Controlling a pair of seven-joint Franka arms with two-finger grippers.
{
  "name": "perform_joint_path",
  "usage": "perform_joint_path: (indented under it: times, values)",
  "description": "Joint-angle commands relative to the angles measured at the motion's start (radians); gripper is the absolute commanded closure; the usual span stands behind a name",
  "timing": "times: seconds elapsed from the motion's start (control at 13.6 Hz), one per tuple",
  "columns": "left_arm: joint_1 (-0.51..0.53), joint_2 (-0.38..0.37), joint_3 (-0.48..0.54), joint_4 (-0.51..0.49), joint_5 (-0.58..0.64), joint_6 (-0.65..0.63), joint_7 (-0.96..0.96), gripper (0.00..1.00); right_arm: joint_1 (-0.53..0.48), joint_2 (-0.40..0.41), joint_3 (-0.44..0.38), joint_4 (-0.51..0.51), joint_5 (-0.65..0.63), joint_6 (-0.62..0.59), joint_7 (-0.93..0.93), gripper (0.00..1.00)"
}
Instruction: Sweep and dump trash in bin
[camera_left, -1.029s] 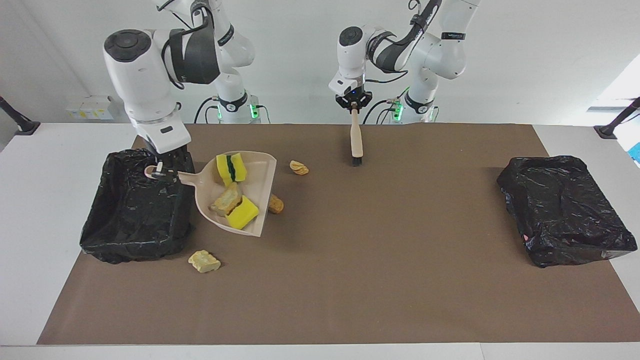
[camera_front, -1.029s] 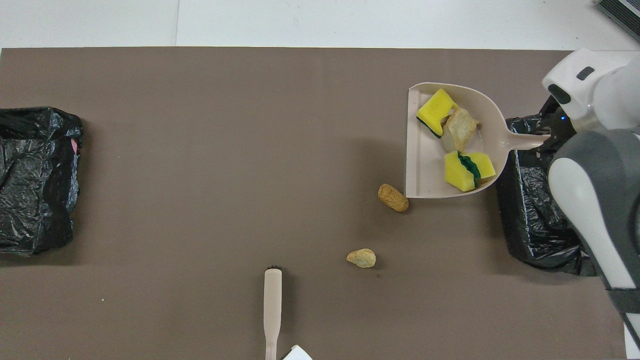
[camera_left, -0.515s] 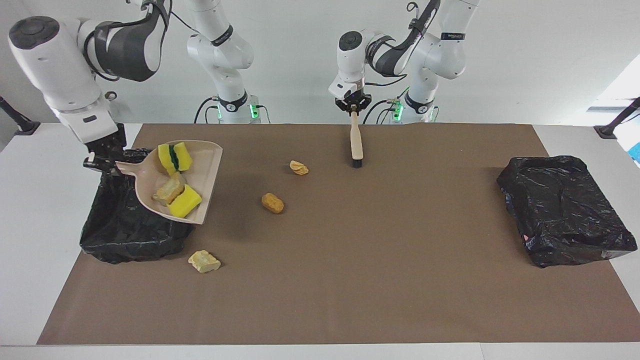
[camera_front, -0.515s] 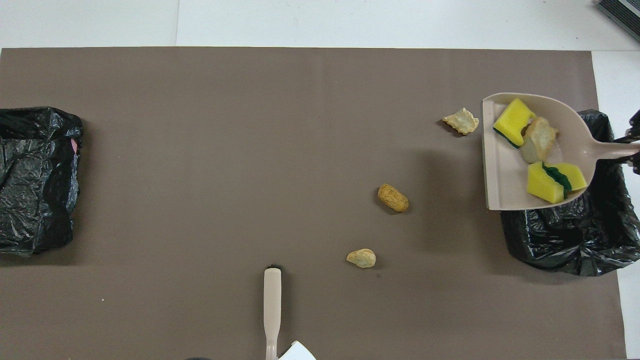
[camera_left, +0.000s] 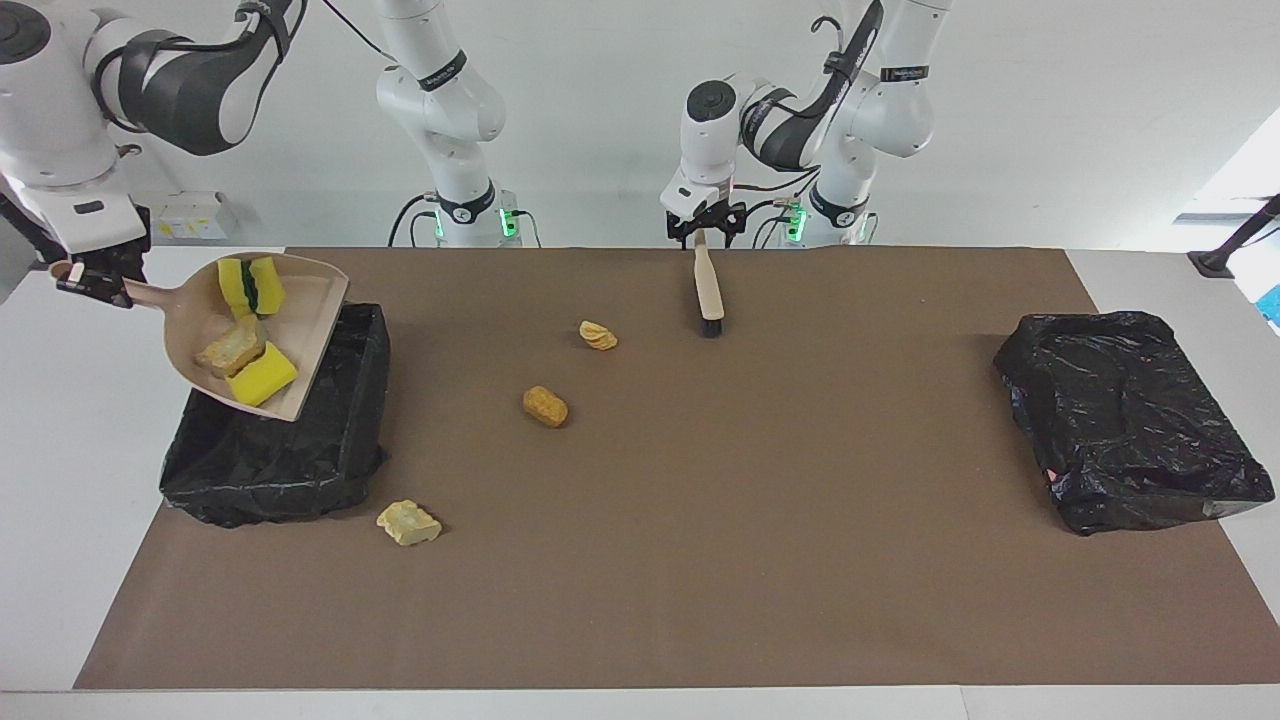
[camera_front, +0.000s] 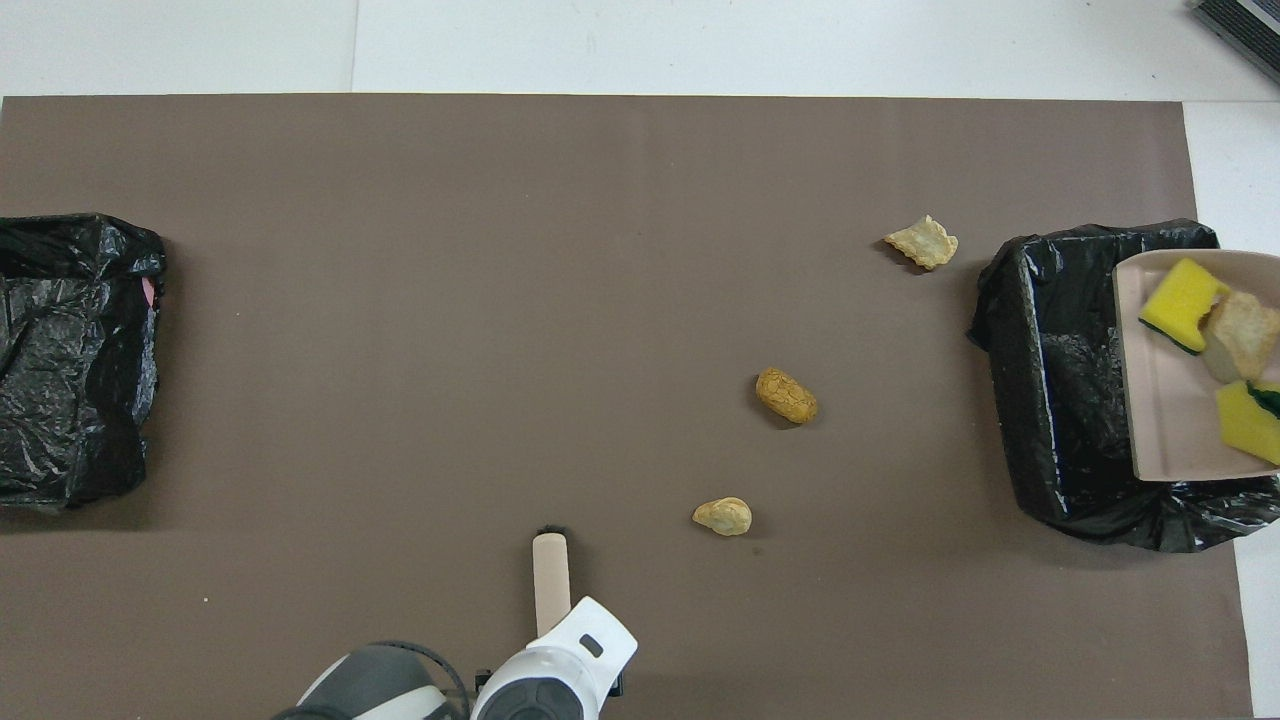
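My right gripper (camera_left: 90, 281) is shut on the handle of the beige dustpan (camera_left: 305, 330) and holds it raised and tilted over the black-lined bin (camera_left: 270, 450) at the right arm's end. The pan (camera_front: 1160, 400) carries two yellow sponges (camera_left: 252, 285) (camera_left: 262, 373) and a bread lump (camera_left: 230, 346). Three scraps lie on the mat: a tan lump (camera_left: 598, 336), an orange-brown lump (camera_left: 545, 406) and a pale yellow piece (camera_left: 408, 522) beside the bin. My left gripper (camera_left: 704, 230) is open at the brush (camera_left: 709, 290), bristles down on the mat.
A second black-lined bin (camera_left: 1130, 420) stands at the left arm's end of the brown mat (camera_left: 760, 520). White table shows around the mat. In the overhead view the left arm's wrist (camera_front: 555, 665) covers the brush handle's end.
My right gripper has lifted the loaded dustpan off the mat and carried it toward the right arm's end, over the bin. The brush has tilted slightly; the scraps on the mat have stayed put.
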Motion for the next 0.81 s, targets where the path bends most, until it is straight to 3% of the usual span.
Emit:
perform_joint_path:
  times: [0.0,0.29,0.44,0.74]
  values:
    - [0.121,0.119,-0.003,0.172,0.032,-0.025,0.076,0.00,-0.032,-0.121,0.010,-0.198,-0.130,0.151,0.030,1.00]
    - [0.316,0.220,-0.003,0.433,0.132,-0.172,0.232,0.00,0.006,-0.235,0.016,-0.375,-0.366,0.208,0.308,1.00]
    - [0.417,0.208,0.001,0.521,0.132,-0.197,0.349,0.00,0.038,-0.238,0.016,-0.396,-0.451,0.208,0.362,1.00]
    - [0.607,0.197,0.002,0.718,0.137,-0.452,0.602,0.00,0.063,-0.235,0.017,-0.399,-0.506,0.208,0.365,1.00]
